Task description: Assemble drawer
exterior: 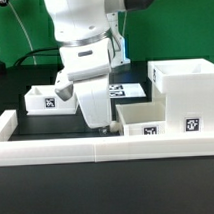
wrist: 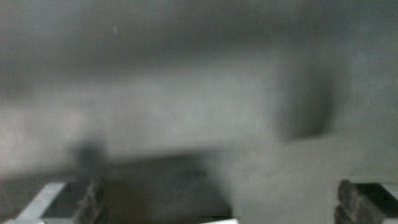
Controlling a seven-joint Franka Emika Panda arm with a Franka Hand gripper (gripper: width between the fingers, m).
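white plastic, partly joined: housing (exterior: 184, 87) at exterior view's right, one tray (exterior: 146, 122) partly inside it, other tray (exterior: 50, 97) well apart on tabletop (exterior: 36, 123). tool (exterior: 99, 122) spread, empty, low beside nearer tray. pushing nearer tray shut and inserting other seemingly left.

We see the white housing (exterior: 185, 97) standing upright at the exterior view's right, with a tag on its front. The front tray (exterior: 144, 122) sits partly inside it. The left tray (exterior: 45, 98), open-topped and tagged, lies well apart.
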